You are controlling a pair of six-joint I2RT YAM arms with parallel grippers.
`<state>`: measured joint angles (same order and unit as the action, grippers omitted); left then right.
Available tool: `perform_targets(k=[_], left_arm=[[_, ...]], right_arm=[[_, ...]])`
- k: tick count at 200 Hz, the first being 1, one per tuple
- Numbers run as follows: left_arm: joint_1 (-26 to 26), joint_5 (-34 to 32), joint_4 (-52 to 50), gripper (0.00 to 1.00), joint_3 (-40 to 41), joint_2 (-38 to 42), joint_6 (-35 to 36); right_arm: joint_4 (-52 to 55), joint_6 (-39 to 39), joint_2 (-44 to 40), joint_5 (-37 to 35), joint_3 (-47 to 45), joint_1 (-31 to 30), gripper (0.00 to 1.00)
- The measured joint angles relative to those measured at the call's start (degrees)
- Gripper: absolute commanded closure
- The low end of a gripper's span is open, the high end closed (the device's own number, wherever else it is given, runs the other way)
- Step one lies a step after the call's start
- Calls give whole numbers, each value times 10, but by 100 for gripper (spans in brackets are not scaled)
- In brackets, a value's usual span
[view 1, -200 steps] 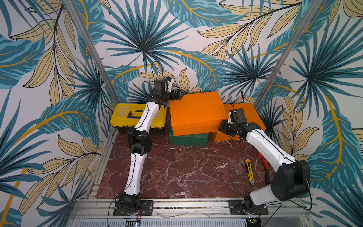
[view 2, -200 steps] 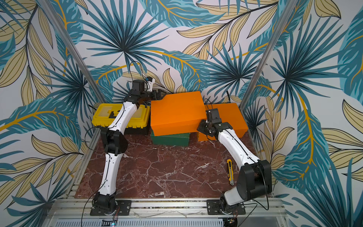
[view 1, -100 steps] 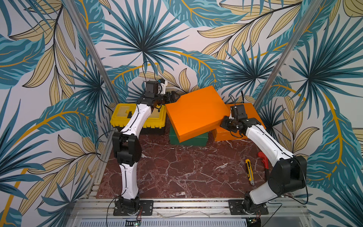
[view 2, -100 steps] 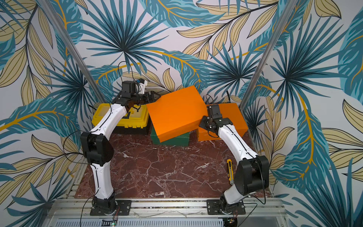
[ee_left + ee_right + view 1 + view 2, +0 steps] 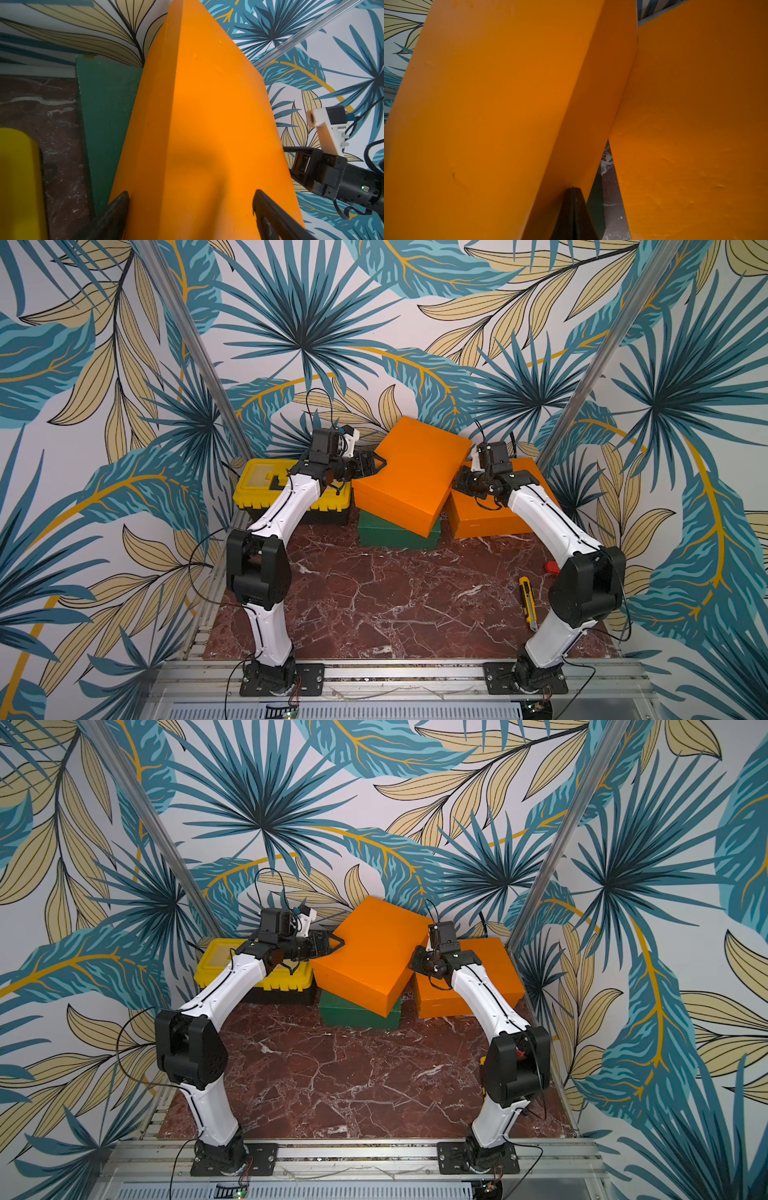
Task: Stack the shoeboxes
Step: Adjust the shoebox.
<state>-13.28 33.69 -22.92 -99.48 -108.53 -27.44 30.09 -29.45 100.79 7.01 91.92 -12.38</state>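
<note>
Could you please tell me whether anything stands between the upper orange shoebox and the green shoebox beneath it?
Nothing visible does: the upper orange shoebox already rests askew on the green shoebox. The second orange shoebox stands close by its corner; whether they touch I cannot tell.

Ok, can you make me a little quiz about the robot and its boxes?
1. True or false: the upper orange shoebox lies flat and square on the green shoebox.
2. What stands beside the green shoebox, on the left arm's side? A) a yellow-and-black toolbox B) a bucket C) a lamp
3. Fill in: the left gripper is open around the upper orange shoebox's corner, while the right gripper, pressed against that box's edge, is ____.

Key: 1 false, it sits tilted and turned; 2 A; 3 shut.
</note>
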Motion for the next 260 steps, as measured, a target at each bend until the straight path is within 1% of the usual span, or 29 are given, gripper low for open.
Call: perform_targets(k=[37, 84, 120, 138, 159, 184, 205, 233, 260], left_arm=[[0, 2, 0, 7, 24, 10, -6], [-1, 4, 0, 8, 46, 55, -17], [-1, -36, 0, 6, 49, 109, -21], [-1, -59, 2, 6, 42, 122, -21], [-2, -74, 8, 7, 26, 113, -22], [-3, -76, 11, 7, 14, 85, -30], [-7, -79, 10, 7, 8, 55, -33], [-26, -82, 6, 7, -1, 20, -33], [-38, -90, 5, 7, -10, 7, -36]], right_arm=[[0, 0, 5, 5, -5, 0, 94], [0, 6, 5, 3, -24, 2, 94], [0, 6, -1, 3, -38, 15, 94], [0, 8, -11, 1, -41, 22, 94], [-3, 11, -23, -1, -41, 27, 94], [-2, 14, -18, -1, -26, 30, 94], [-2, 14, 6, 5, 9, 32, 94], [-3, 6, 47, 31, 55, 33, 93], [-4, -10, 80, 55, 78, 36, 93]])
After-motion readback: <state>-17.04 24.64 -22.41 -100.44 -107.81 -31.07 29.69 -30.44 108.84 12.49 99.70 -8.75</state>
